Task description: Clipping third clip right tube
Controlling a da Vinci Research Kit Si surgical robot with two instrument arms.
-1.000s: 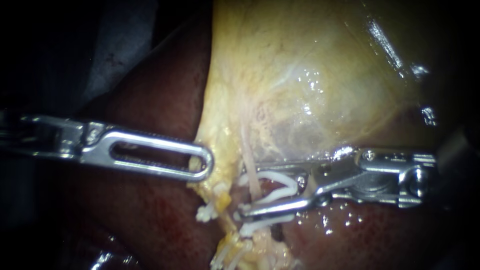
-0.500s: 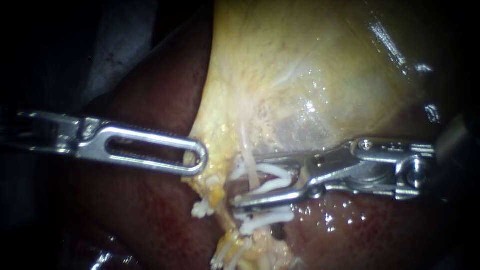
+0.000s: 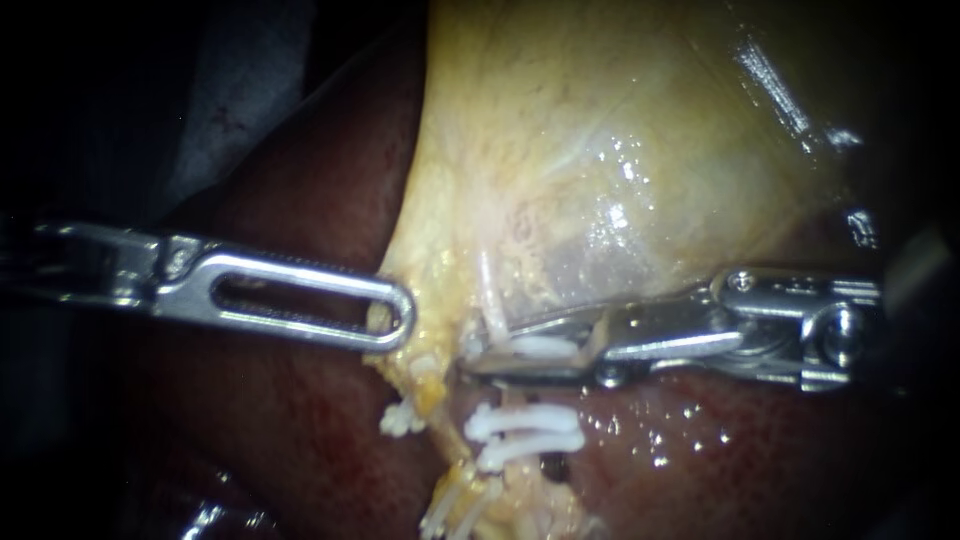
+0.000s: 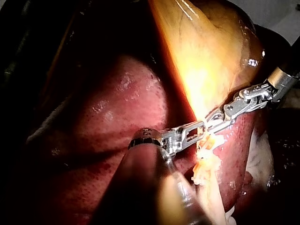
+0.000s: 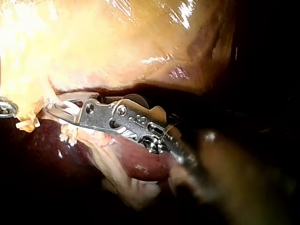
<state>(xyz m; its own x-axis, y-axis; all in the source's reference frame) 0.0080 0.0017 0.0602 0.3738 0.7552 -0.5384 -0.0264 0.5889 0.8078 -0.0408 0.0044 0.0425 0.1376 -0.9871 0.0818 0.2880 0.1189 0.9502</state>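
Right instrument (image 3: 480, 357): jaws closed down almost flat on a white clip (image 3: 540, 346), one jaw on each side of it, with only a thin line of white showing between them. The clip lies across the right tube (image 3: 492, 300), a pale strand running down from the gallbladder (image 3: 600, 150) into the jaws. The right wrist view shows the same: the jaw tips are pressed over white material at the foot of the yellow tissue. Just below the jaws, further along the same strand, two white clips (image 3: 525, 420) sit close together, clear of the instrument. Left instrument (image 3: 398, 322): slotted jaws laid together and pinching the yellow edge of the gallbladder, near the tube but not touching it. The left wrist view confirms the hold on that edge. One more white clip (image 3: 402, 420) sits on a separate strand beneath the left jaw tips. The dark red liver (image 3: 300, 430) lies under and around both instruments. Both shafts are level, entering from opposite sides.
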